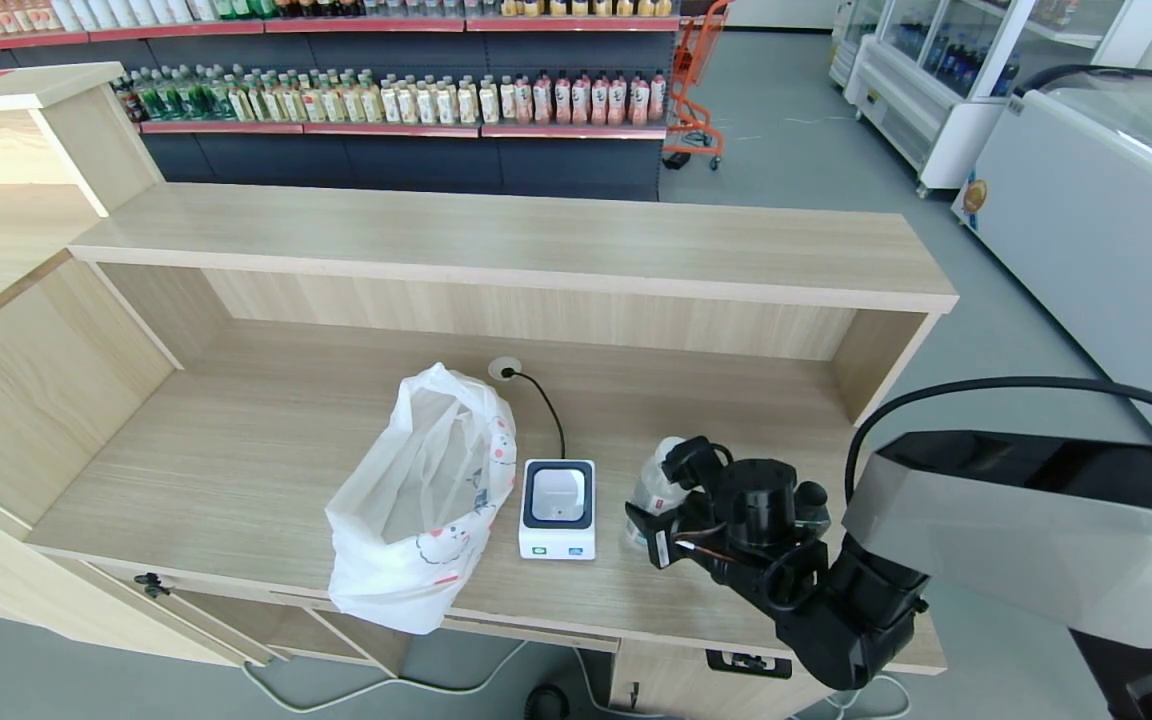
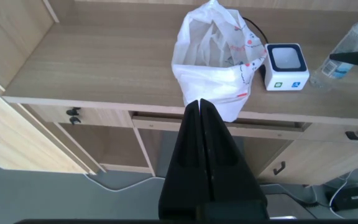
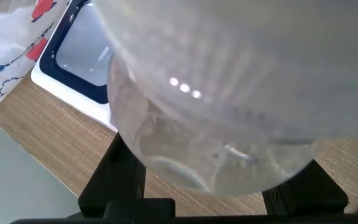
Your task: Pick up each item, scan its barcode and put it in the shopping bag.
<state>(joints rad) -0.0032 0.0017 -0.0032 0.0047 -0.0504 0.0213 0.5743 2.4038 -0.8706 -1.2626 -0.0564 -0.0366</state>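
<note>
A clear plastic bottle [image 1: 648, 480] stands leaning on the counter just right of the white barcode scanner [image 1: 557, 506]. My right gripper [image 1: 660, 508] is shut on the bottle, one black finger [image 3: 112, 182] on each side of it. The bottle [image 3: 229, 93] hides the space between them. The white shopping bag [image 1: 419, 500] stands open-mouthed left of the scanner, near the counter's front edge. My left gripper [image 2: 201, 104] is shut with nothing in it, hanging in front of and above the counter edge, in line with the bag [image 2: 213, 59].
The scanner's black cable [image 1: 541, 395] runs back to a hole in the wooden counter [image 1: 236, 430]. A raised shelf and side walls enclose the counter at the back and sides. Drawers [image 2: 216, 127] sit under its front edge.
</note>
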